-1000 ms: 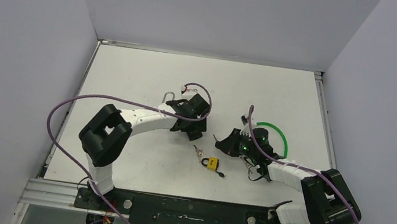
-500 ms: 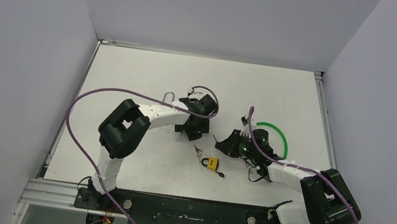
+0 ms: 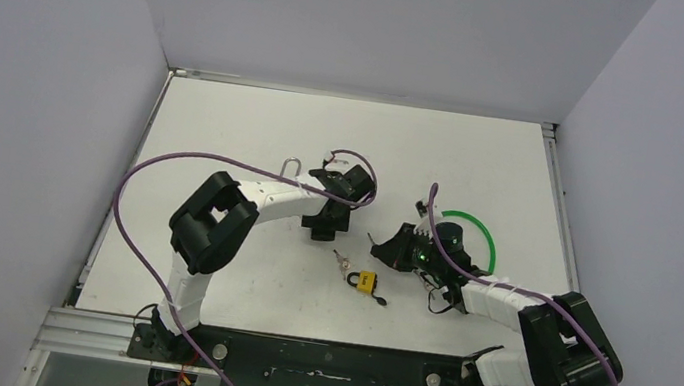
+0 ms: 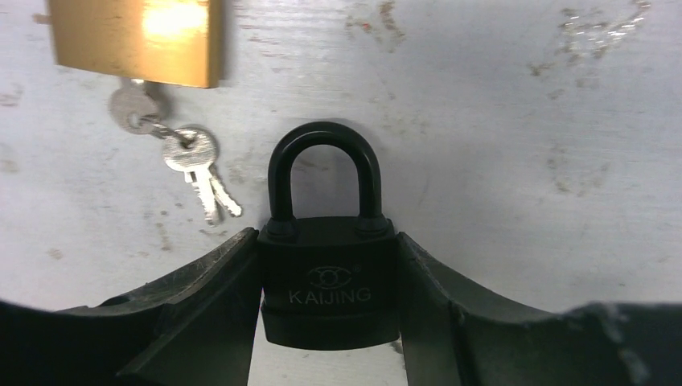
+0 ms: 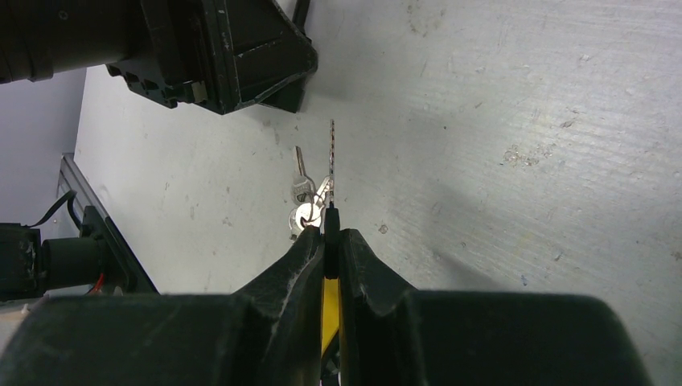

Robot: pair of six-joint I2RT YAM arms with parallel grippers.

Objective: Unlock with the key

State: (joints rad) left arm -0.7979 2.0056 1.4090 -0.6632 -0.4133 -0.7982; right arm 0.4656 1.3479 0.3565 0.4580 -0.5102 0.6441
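A black padlock (image 4: pixel 330 281) lies flat on the table, shackle pointing away, and my left gripper (image 4: pixel 326 241) is shut on it, a finger pressed to each side of its body. From above, that gripper (image 3: pixel 324 223) sits left of centre. My right gripper (image 5: pixel 331 233) is shut on a thin key (image 5: pixel 331 161) by its black head. The blade sticks out forward towards the left gripper (image 5: pixel 233 56), short of it. In the top view the right gripper (image 3: pixel 383 246) hovers just right of the left one.
A brass padlock (image 3: pixel 365 280) with a ring of silver keys (image 3: pixel 343 260) lies between the arms; both also show as padlock (image 4: pixel 137 40) and keys (image 4: pixel 197 165). A green cable loop (image 3: pixel 475 227) lies behind the right arm. A silver shackle (image 3: pixel 292 164) lies just behind the left arm.
My left arm has reached further right and its jaws have closed in from wide open onto the black padlock. The right arm and its key have stayed still.
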